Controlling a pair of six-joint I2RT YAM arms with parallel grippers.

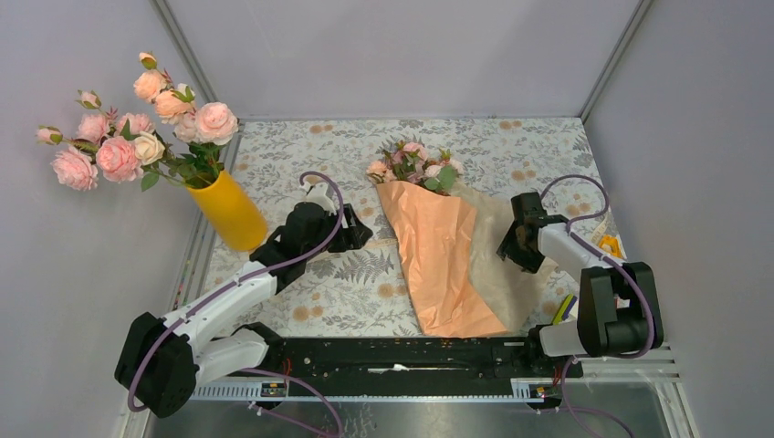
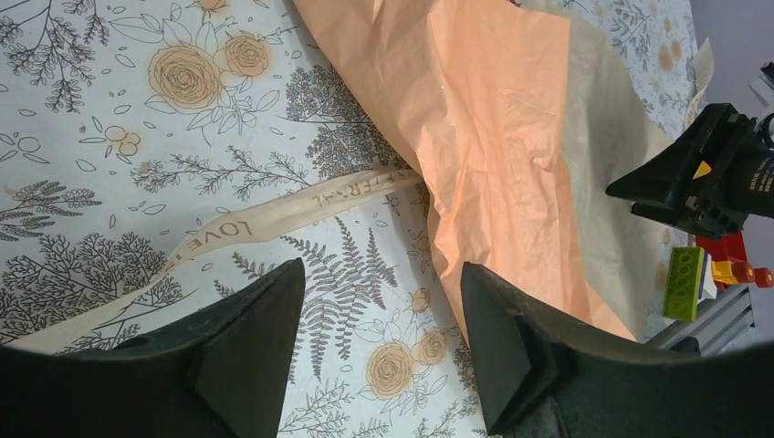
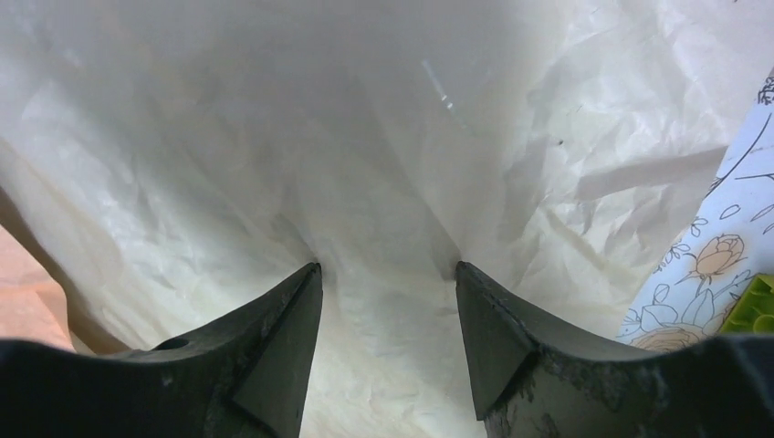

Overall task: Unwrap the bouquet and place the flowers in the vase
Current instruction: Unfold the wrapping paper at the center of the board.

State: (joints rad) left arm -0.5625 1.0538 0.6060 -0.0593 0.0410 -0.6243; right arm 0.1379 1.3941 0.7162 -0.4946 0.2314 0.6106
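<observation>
Mid-table, bouquet (image 1: pixel 438 251) flat, flowers (image 1: pixel 415 166) far, tip near, left fingers (image 2: pixel 246 356) spread, right fingers (image 3: pixel 274 356) spread

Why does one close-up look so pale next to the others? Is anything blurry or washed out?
Top external: soft, even light, the bouquet sharp, shadows faint. Left wrist: crisp ribbon lettering, the left gripper's dark fingers against the bright cloth. Right wrist: whitish wrapping paper fills the frame, hazy and low in contrast toward the top; the right gripper reads as a dark silhouette.

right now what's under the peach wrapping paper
A cream inner sheet shows from beneath the peach paper on its right side. The flowers poke their heads out the far end; their stems are covered.
</observation>
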